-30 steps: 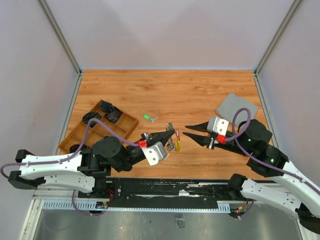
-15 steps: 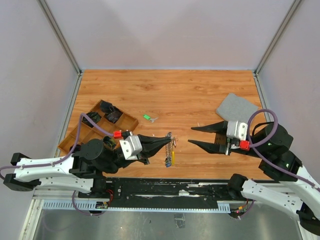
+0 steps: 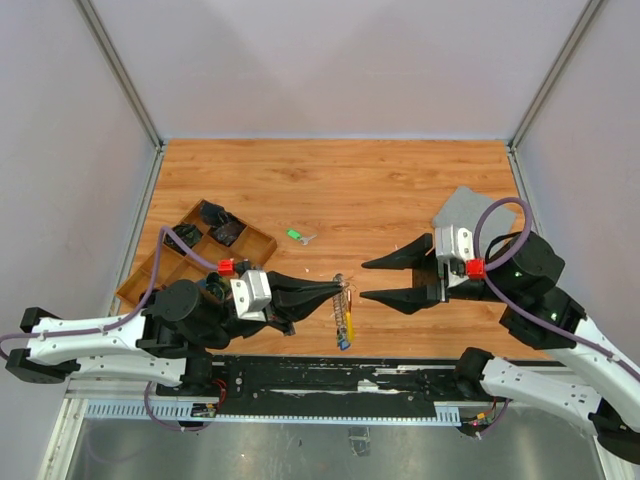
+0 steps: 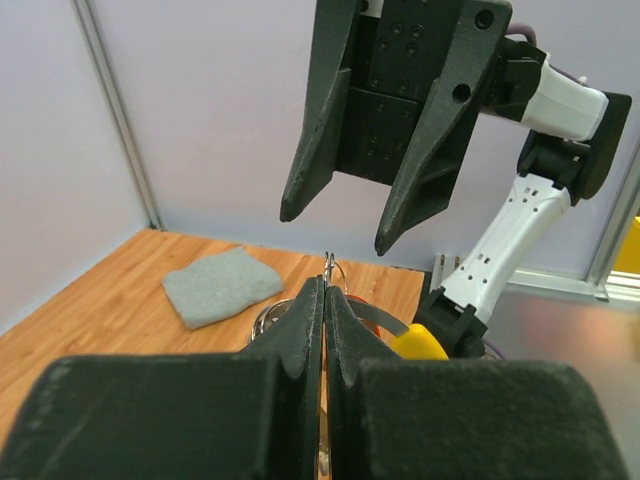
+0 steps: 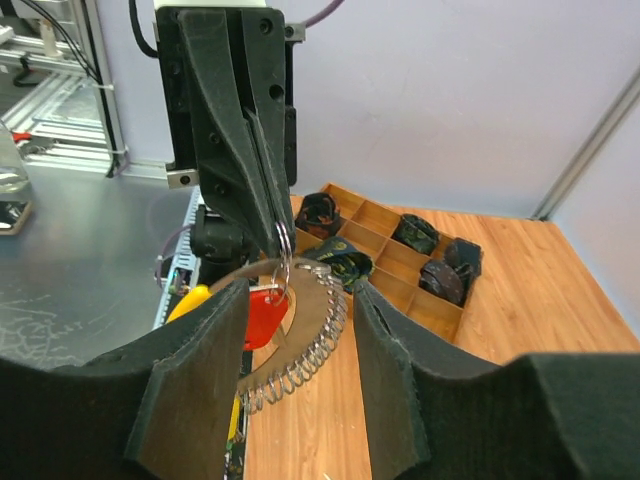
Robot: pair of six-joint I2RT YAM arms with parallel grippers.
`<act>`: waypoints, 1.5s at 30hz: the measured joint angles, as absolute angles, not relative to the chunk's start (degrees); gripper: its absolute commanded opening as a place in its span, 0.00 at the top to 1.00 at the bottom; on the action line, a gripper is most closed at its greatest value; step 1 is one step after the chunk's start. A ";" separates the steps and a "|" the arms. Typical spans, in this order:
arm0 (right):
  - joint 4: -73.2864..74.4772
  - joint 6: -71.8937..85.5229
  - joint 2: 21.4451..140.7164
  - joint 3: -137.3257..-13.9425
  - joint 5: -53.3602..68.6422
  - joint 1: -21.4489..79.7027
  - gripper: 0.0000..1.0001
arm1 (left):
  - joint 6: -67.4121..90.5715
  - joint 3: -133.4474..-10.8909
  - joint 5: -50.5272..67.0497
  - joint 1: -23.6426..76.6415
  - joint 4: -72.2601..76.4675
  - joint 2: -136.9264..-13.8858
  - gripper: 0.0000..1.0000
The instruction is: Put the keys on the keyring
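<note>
My left gripper (image 3: 335,288) is shut on the thin silver keyring (image 3: 343,284) and holds it above the table. A coiled silver chain (image 5: 310,345) and keys with red (image 5: 262,315), yellow (image 4: 420,343) and blue (image 3: 343,343) heads hang from the ring (image 5: 284,245). A green-headed key (image 3: 296,236) lies alone on the table, behind the left gripper. My right gripper (image 3: 364,281) is open and empty, facing the left gripper tip to tip just right of the ring. In the right wrist view its fingers (image 5: 195,380) frame the ring.
A wooden compartment tray (image 3: 160,272) holding dark items stands at the left, also in the right wrist view (image 5: 470,300). A grey cloth square (image 3: 465,210) lies at the back right behind the right arm. White walls with metal posts enclose the table.
My left gripper drew back slightly toward the near edge with the keyring, and the hanging keys swung lower. My right gripper first pulled back right, then moved left, close to the ring.
</note>
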State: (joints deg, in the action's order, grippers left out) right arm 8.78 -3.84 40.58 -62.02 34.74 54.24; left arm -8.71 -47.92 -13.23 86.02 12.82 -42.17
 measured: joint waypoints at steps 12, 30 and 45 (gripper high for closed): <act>2.83 1.98 41.82 -59.66 38.13 54.24 0.61 | -8.73 -48.01 -11.46 86.02 12.78 -43.35 1.00; 2.74 3.40 42.35 -58.48 40.25 54.24 0.73 | -8.75 -48.53 -9.08 86.02 13.34 -43.75 1.00; 1.06 5.08 42.81 -58.22 42.17 54.24 0.92 | -8.78 -48.53 -9.06 86.02 14.85 -44.05 0.99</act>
